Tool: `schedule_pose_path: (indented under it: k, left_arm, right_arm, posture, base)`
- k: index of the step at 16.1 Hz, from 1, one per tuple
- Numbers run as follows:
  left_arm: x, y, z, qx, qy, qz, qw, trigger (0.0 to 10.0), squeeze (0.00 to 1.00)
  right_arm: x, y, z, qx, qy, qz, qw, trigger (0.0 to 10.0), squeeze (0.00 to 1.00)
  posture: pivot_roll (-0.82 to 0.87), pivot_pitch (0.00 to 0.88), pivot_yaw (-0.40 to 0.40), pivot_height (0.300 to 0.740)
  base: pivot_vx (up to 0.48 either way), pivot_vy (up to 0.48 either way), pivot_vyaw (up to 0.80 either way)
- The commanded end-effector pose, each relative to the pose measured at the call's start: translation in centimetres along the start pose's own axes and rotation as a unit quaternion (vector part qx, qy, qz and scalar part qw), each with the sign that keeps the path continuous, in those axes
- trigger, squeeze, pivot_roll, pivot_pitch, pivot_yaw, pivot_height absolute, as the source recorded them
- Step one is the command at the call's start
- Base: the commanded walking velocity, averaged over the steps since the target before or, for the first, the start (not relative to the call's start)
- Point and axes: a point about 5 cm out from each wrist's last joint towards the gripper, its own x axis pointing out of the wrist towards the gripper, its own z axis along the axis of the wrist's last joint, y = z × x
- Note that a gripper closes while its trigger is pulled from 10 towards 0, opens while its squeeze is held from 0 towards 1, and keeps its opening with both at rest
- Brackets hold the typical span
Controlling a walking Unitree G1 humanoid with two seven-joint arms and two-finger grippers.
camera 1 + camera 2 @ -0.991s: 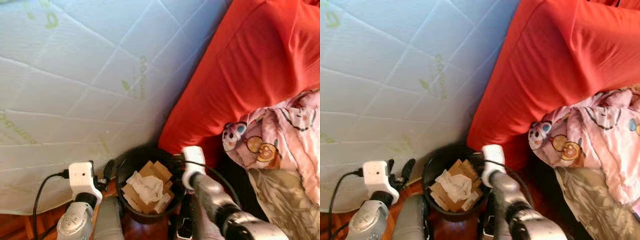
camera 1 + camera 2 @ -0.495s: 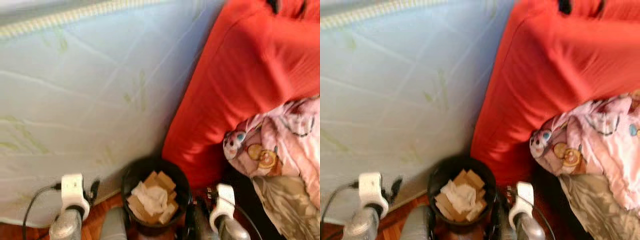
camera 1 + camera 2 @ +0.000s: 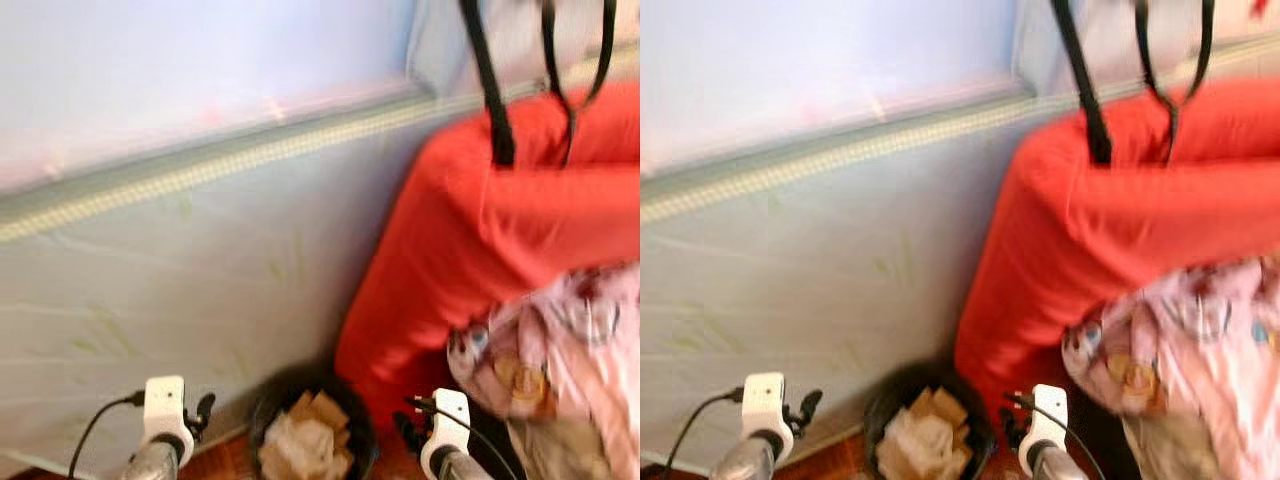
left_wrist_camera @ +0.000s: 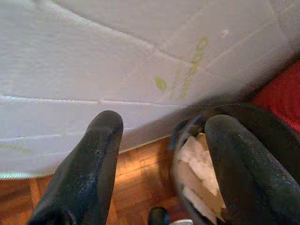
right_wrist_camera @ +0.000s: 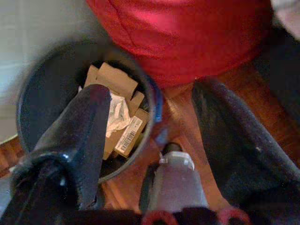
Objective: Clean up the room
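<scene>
Left eye view tilted up; bin (image 3: pixel 312 440) lower, right end effector (image 5: pixel 154 140) withdrawn.

both arms hang low with only their white wrists showing in the head views. the left hand (image 4: pixel 159 168) has its two black fingers (image 4: pixel 89 164) spread wide, nothing between them. the right hand (image 5: pixel 145 140) is likewise parted and empty, pointing down.

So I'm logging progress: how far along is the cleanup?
Done: the bin by the mattress holds cardboard and paper. In hand: nothing; the left gripper and right gripper are open and empty beside the bin. Left: the pink blanket lies bunched against the red cushion.
</scene>
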Motion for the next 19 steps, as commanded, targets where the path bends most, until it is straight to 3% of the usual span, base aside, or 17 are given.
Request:
schedule_pose_path:
  k: [1,7,10,14,19]
  left_arm:
    - [-0.3,0.2,-1.3,0.008,0.024,-0.001,1.000,10.0,0.00]
    - [-0.7,-0.8,-3.5,0.018,0.064,-0.013,0.998,10.0,0.00]
    - [-1.3,-1.1,-5.2,-0.005,0.102,-0.006,0.995,10.0,0.00]
    - [-1.4,-1.4,-5.7,0.004,0.123,-0.012,0.992,10.0,0.00]
    - [-1.6,-1.2,-6.3,-0.015,0.136,0.002,0.991,10.0,0.00]
  right_arm:
    - [-0.2,-0.1,-0.8,-0.001,0.018,-0.004,1.000,10.0,0.00]
    - [-0.6,-0.8,-2.0,-0.021,0.053,-0.013,0.998,10.0,0.00]
    - [-1.2,-2.1,-3.1,0.000,0.067,-0.044,0.997,10.0,0.00]
    - [-1.8,-3.0,-4.2,-0.004,0.090,-0.056,0.994,10.0,0.00]
    - [-3.0,-5.8,-4.8,-0.009,0.101,-0.066,0.993,10.0,0.00]
  posture:
    - [0.14,0.000,-0.042,0.740]
    - [0.14,0.000,-0.075,0.740]
    - [0.12,0.000,-0.077,0.740]
    - [0.12,0.000,-0.073,0.740]
    - [0.10,0.000,-0.070,0.740]
  base:
    - [0.000,0.000,0.00]
    - [0.000,0.000,0.00]
    - [0.000,0.000,0.00]
    - [0.000,0.000,0.00]
    - [0.000,0.000,0.00]
